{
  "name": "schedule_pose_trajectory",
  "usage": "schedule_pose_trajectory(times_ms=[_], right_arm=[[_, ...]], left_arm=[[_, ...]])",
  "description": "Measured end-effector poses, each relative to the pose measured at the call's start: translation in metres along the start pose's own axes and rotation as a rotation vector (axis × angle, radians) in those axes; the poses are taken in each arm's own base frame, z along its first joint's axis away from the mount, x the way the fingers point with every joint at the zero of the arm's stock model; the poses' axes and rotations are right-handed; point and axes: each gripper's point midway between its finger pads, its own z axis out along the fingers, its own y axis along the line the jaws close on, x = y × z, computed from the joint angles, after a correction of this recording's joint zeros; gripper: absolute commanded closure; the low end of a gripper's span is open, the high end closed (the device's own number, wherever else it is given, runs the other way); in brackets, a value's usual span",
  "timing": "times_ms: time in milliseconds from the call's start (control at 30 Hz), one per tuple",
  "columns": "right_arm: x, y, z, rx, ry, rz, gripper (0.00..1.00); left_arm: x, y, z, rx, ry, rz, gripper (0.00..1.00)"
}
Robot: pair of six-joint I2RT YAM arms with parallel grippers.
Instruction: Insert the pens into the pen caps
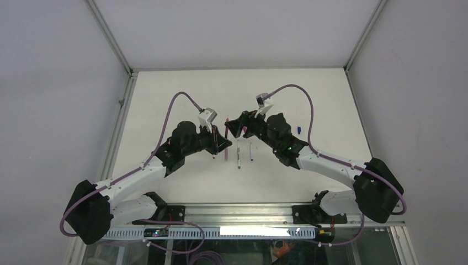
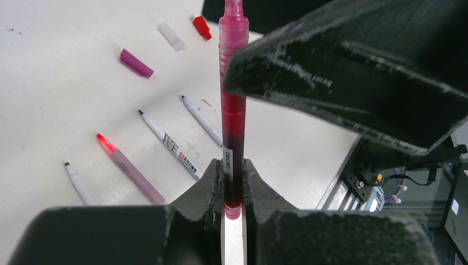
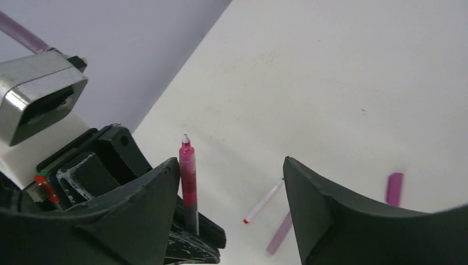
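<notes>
Our left pincer (image 2: 234, 172) is pressed together on the butt end of the dark red pen (image 2: 233, 110). The pen is held off the table and stands crosswise to the fingers, its bare tip pointing up. Our right pincer (image 3: 230, 165) is spread wide and pinches nothing. In its wrist view the same pen stands just beside one finger, and we cannot tell whether the two touch. Outward from the left pincer, four other pens (image 2: 168, 144) lie flat on the white table (image 2: 55, 110), side by side and apart. Past them lie three caps: the magenta cap (image 2: 136, 63) nearest the left pincer, then the whitish cap (image 2: 170, 36), then the red cap (image 2: 201, 26). The right wrist view shows the magenta cap lying near the spread pincer, on the side away from the held pen. We judge that the free right arm is the one placed to pick up a cap. The move then turns on bringing that cap's open mouth onto the held pen's long axis, tip first.
</notes>
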Motion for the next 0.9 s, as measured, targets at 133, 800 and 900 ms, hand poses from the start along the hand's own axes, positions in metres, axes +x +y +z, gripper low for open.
schedule_pose_trajectory(times_ms=[133, 800, 900], right_arm=[[-0.009, -0.022, -0.012, 0.105, -0.026, -0.065, 0.24], [-0.070, -0.170, -0.081, 0.671, 0.034, -0.127, 0.38], [-0.064, -0.177, -0.061, 0.687, 0.139, -0.136, 0.44]], left_arm=[[0.013, 0.009, 0.002, -0.036, 0.049, -0.011, 1.00], [0.048, 0.045, -0.006, -0.197, 0.175, 0.020, 1.00], [0.048, 0.045, -0.007, -0.197, 0.178, 0.026, 1.00]])
